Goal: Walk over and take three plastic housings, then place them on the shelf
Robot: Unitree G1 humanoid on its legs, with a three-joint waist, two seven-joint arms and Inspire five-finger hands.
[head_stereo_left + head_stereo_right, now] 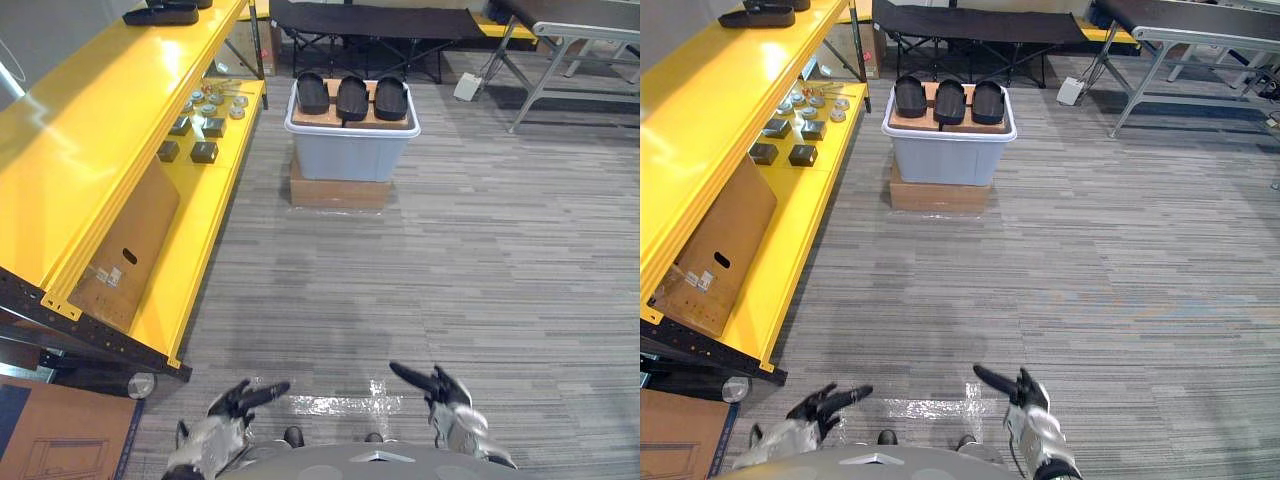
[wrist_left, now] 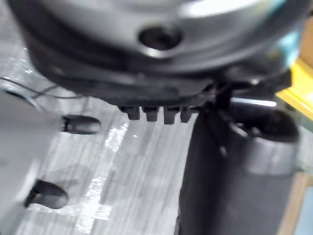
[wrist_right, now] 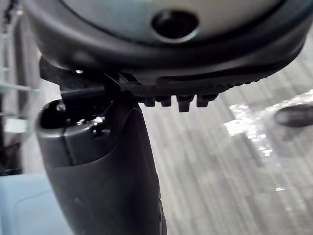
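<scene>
Across the grey carpet, well ahead of the robot, the three plastic housings [image 1: 352,97] lie side by side in a row on a wooden board [image 1: 385,122]. They are black and rounded, and neighbours are close or touching. The board rests within the rim of a pale grey bin [image 1: 350,155], and the bin stands on a flat cardboard box [image 1: 340,192] on the floor.

Along the left side runs the yellow shelf [image 1: 100,120]. Its upper level is mostly bare, with more dark housing-like parts [image 1: 160,14] at its far end. On the lower level, small dark blocks and round metal parts [image 1: 205,125] sit in a cluster, just beside the bin's near left corner but apart from it. Nearer the robot, a brown carton [image 1: 130,245] leans on that lower level. A black folding cot [image 1: 370,22] stands behind the bin.

Low in the head views, the left robot hand [image 1: 240,398] and the right robot hand [image 1: 440,385] hang above the carpet, well apart from the housings. Both are released, fingers held straight and angled inward toward each other, grasping nothing. Between them a shiny patch of clear tape [image 1: 340,403] lies on the floor.
</scene>
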